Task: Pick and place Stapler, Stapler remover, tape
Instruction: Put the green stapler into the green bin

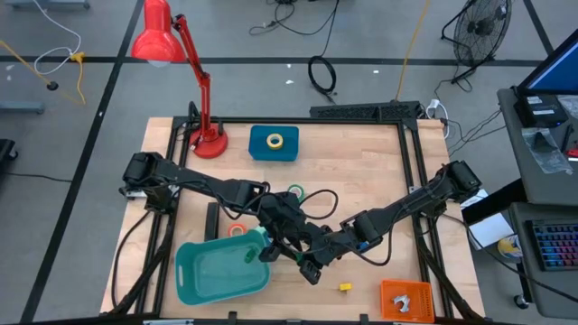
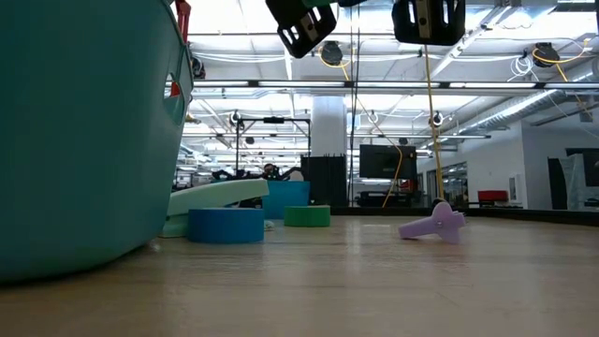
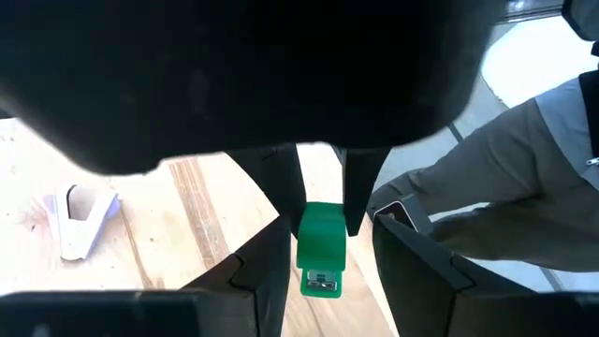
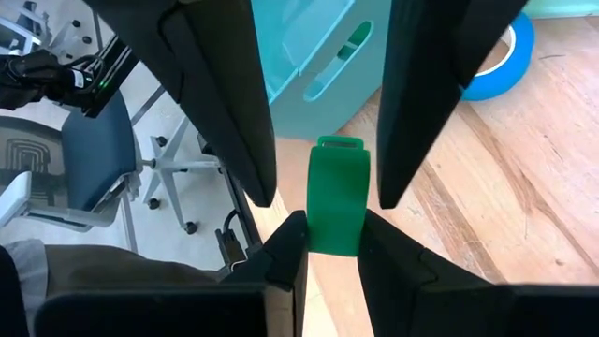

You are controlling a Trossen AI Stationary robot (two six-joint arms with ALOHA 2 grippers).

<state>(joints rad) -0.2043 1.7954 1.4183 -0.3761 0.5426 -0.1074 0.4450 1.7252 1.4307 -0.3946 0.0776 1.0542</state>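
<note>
Both grippers meet above the table's middle, to the right of the teal basket. My right gripper (image 4: pixel 332 220) is shut on a small bright-green block (image 4: pixel 335 201). My left gripper (image 3: pixel 329 225) faces it, open, with a finger on either side of the block's far end and not touching it. The black stapler (image 1: pixel 212 221) lies flat left of the arms. The lilac stapler remover (image 3: pixel 80 215) lies on the wood. The yellow tape (image 1: pixel 275 141) sits on a blue box; the green (image 1: pixel 295 191), orange (image 1: pixel 237 230) and blue (image 2: pixel 226 225) rolls lie flat on the table. My right gripper pinches the green block between its two fingers at one end (image 4: pixel 333 239). It comes at the block from the table's right side, and the block runs on along the fingers' line. The block is lifted clear of the table, with its free end (image 3: pixel 320 281) reaching between the left fingers.
The teal basket (image 1: pixel 221 271) stands near the front left, with a pale mint bar (image 2: pixel 220 195) leaning on the blue roll beside it. A red lamp (image 1: pixel 206 135) stands at the far left. An orange bin (image 1: pixel 406 298) and a yellow cube (image 1: pixel 345 287) lie front right. A person's grey sleeve (image 3: pixel 524 187) shows beyond the table.
</note>
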